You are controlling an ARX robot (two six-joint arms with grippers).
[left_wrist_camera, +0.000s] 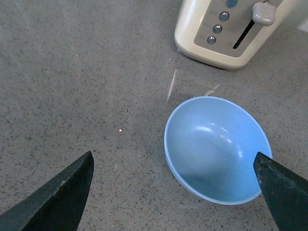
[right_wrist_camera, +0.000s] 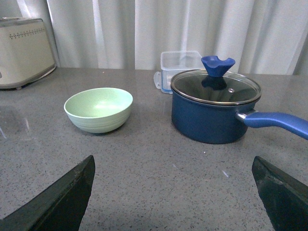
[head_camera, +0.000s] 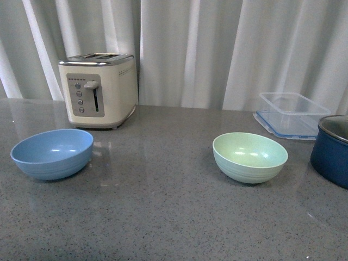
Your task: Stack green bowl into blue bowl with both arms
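Blue bowl (head_camera: 52, 153) sat near the toaster (head_camera: 99, 89), below my left gripper (left_wrist_camera: 173, 156), whose prongs were spread wide. Green bowl (head_camera: 250, 156) stood well apart from it, beside the pot (right_wrist_camera: 211, 113), ahead of my right gripper (right_wrist_camera: 173, 158), likewise spread.

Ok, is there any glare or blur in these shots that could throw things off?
Front view: soft even light, the glossy counter mirrors the toaster faintly. Left wrist view: sharp, small highlights inside the blue bowl. Right wrist view: the pot's glass lid reflects its knob; the green bowl is clear.
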